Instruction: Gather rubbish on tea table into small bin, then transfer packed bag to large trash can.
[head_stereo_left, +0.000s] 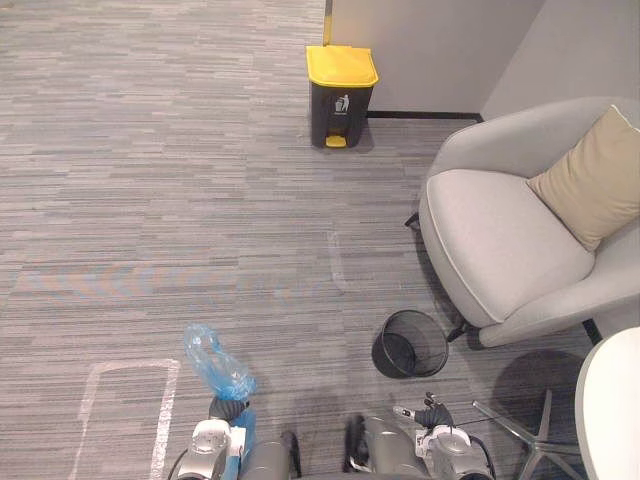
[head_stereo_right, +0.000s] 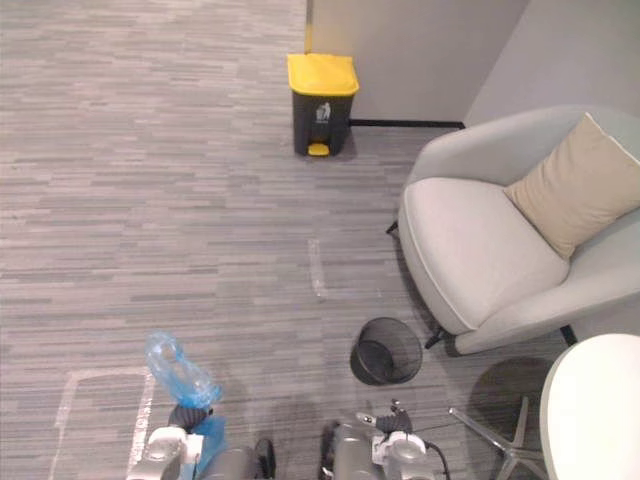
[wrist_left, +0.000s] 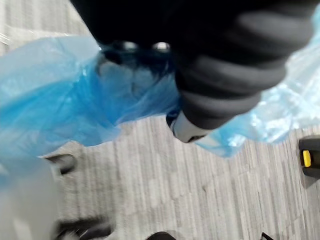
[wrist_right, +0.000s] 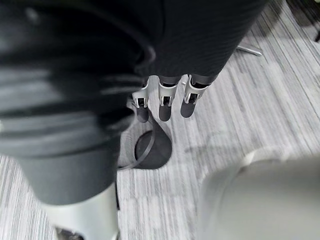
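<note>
Left eye view: left hand (head_stereo_left: 228, 410) grips the blue bag (head_stereo_left: 215, 362); big bin (head_stereo_left: 341, 92) stands far ahead, slightly right.
Right eye view: blue bag sticks up from the left hand.
Left wrist view: blue bag bunched round the left hand.
Right wrist view: right hand (wrist_right: 165, 105) hangs loose, fingers straight, empty, near the small bin (wrist_right: 150, 150).

Lower left: left hand (head_stereo_right: 187, 417) clutches blue bag (head_stereo_right: 178, 370), which stands up above it. Small black mesh bin (head_stereo_right: 386, 351) on carpet (head_stereo_right: 150, 200), just in front of grey armchair (head_stereo_right: 470, 250). Beige cushion (head_stereo_right: 575, 185) leans against chair back. Yellow-lidded trash can (head_stereo_right: 322, 103) well apart, against wall (head_stereo_right: 420, 50). White table (head_stereo_right: 600, 400) at lower right.
</note>
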